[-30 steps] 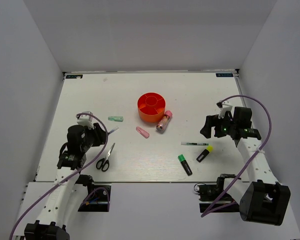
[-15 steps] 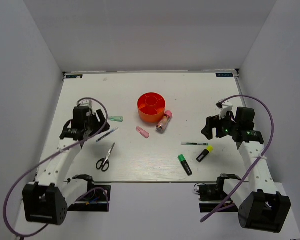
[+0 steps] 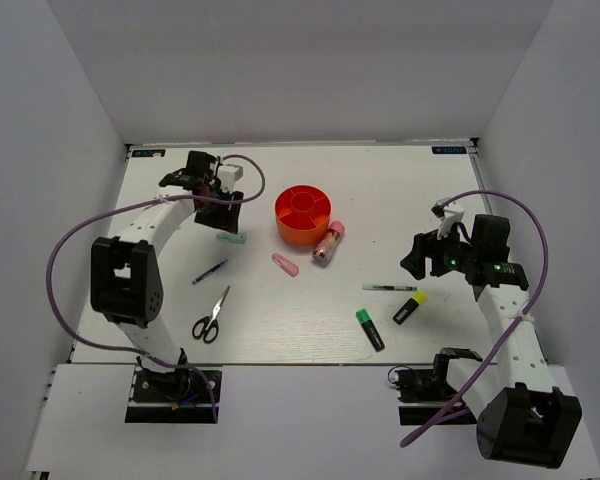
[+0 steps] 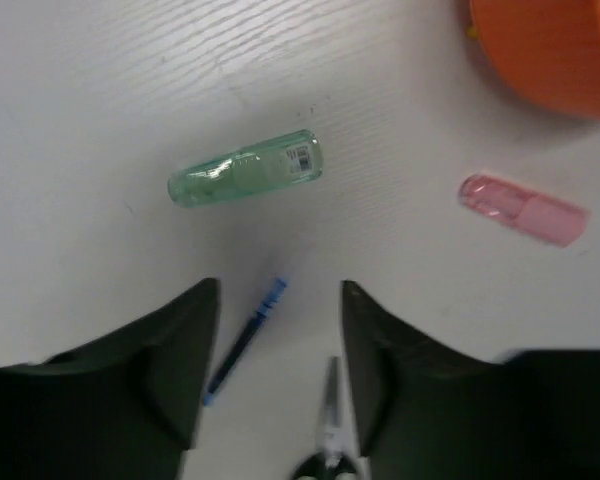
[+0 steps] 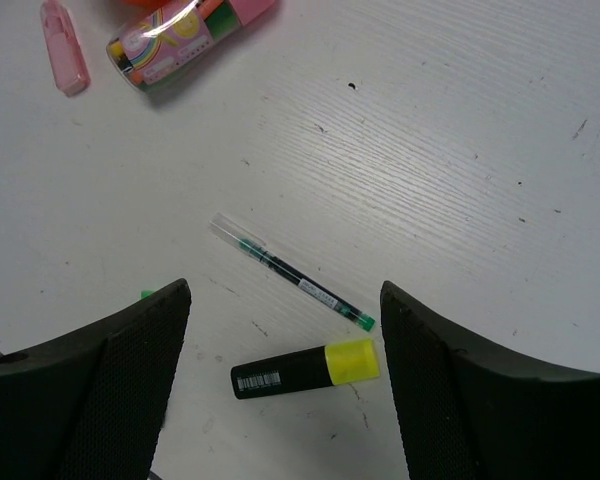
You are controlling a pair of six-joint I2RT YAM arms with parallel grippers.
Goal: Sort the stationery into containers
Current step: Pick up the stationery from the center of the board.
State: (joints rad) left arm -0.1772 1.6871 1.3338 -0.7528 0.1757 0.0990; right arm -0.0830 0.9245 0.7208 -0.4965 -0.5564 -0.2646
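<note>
The orange tub (image 3: 303, 213) stands mid-table and shows at the corner of the left wrist view (image 4: 555, 50). My left gripper (image 3: 222, 210) is open and empty (image 4: 280, 300), hovering just behind the mint eraser (image 3: 231, 238) (image 4: 245, 170). A pink eraser (image 3: 285, 264) (image 4: 522, 209), a blue pen (image 3: 210, 272) (image 4: 243, 340) and scissors (image 3: 211, 316) lie nearer. My right gripper (image 3: 420, 258) is open and empty (image 5: 285, 300) above a thin green-tipped pen (image 3: 389, 287) (image 5: 292, 272) and the yellow highlighter (image 3: 410, 307) (image 5: 305, 368). The green highlighter (image 3: 370, 328) lies near the front. The pink-capped tube (image 3: 328, 243) (image 5: 180, 35) lies beside the tub.
White walls enclose the table (image 3: 380, 190) on three sides. The left arm's purple cable (image 3: 70, 240) loops out over the table's left edge. The pink eraser also shows in the right wrist view (image 5: 64, 45).
My left arm has swung from the near left to the far side, ending over the mint eraser beside the tub. The right arm has barely moved.
</note>
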